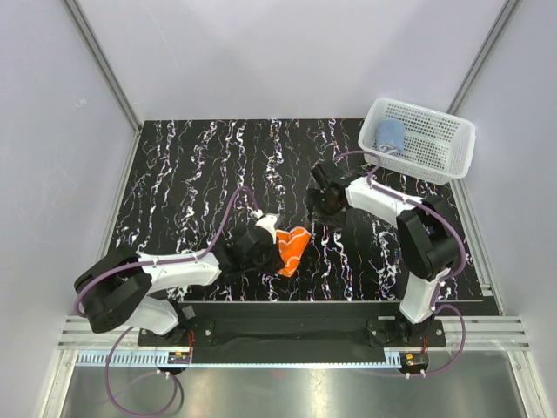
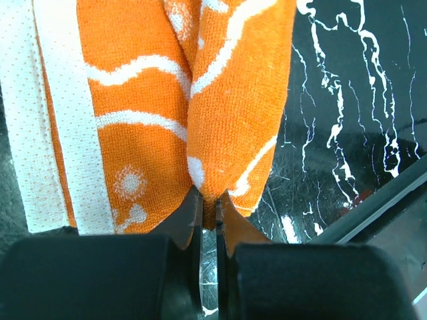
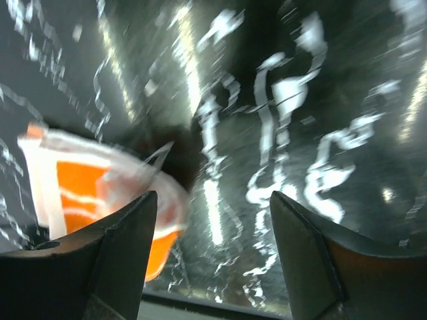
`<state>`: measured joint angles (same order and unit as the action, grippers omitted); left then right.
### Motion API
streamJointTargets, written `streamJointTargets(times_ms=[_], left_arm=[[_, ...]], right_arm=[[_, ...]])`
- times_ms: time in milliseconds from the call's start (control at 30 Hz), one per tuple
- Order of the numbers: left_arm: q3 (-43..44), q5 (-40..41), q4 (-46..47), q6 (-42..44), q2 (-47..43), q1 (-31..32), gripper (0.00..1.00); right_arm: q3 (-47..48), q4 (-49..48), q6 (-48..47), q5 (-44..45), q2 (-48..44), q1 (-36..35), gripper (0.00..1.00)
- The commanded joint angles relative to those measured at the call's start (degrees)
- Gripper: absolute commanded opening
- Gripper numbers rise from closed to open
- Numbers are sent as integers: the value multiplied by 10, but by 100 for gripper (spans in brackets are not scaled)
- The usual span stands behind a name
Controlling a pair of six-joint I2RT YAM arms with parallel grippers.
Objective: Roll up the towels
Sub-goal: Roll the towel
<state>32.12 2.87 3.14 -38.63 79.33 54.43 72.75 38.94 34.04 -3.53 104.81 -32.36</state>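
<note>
Top view: the left gripper (image 1: 266, 235) pinches the orange towel (image 1: 294, 251), which lies bunched on the black marbled table (image 1: 174, 174) near its front middle. The right gripper (image 1: 322, 207) hovers just beyond the towel, apart from it. The blue towel (image 1: 390, 134) sits rolled in a white basket (image 1: 448, 155) at the far right corner

Left wrist view: the jaws are pressed together on a fold of the orange cloth

Right wrist view, blurred: the jaws are spread wide over the table, with the orange towel low on the left

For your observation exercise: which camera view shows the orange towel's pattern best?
The left wrist view: the orange towel fills it, sharp, pinched in the left claw. The top view shows it small; the right wrist view, only a blurred part.
</note>
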Motion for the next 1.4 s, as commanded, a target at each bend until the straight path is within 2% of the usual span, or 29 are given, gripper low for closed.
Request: streamJointTargets(times_ms=[0,67,167,267,400,567,667,933,1033,1067,1133,1233,1267,1367], left_arm=[[-15,12,-9,-3,-11,0,0],[-21,10,-3,-8,-13,0,0],[-26,8,6,-16,-13,0,0],[-29,8,11,-22,-13,-1,0],[-31,11,13,-28,-19,-4,0],[-33,33,-2,-44,-34,-6,0],[-37,46,-11,-53,-43,-8,0],[-49,42,-10,-56,-51,-14,0],[-53,40,-8,-58,-59,-18,0],[-54,40,-8,-57,-59,-18,0],[-53,35,-9,-55,-59,-20,0],[-40,33,-24,-42,-54,-20,11],[-34,36,-30,-36,-54,-18,20],[-7,55,-80,-16,-54,-7,34]], right_arm=[[5,-28,-20,20,-38,26,76],[-22,-69,-15,-2,-91,31,78],[-90,-183,6,-47,-156,34,79],[-194,-288,46,-113,-194,34,79],[-301,-431,96,-207,-196,32,76],[-383,-556,139,-226,-166,0,75],[-392,-594,144,-216,-139,-23,74],[-378,-658,160,-207,-56,-52,66],[-380,-681,167,-208,-40,-59,48],[-379,-684,168,-207,-37,-60,34],[-379,-689,171,-208,-31,-63,24],[-373,-653,168,-194,-49,-64,17],[-372,-633,164,-185,-59,-64,17],[-344,-501,141,-136,-107,-64,15]])
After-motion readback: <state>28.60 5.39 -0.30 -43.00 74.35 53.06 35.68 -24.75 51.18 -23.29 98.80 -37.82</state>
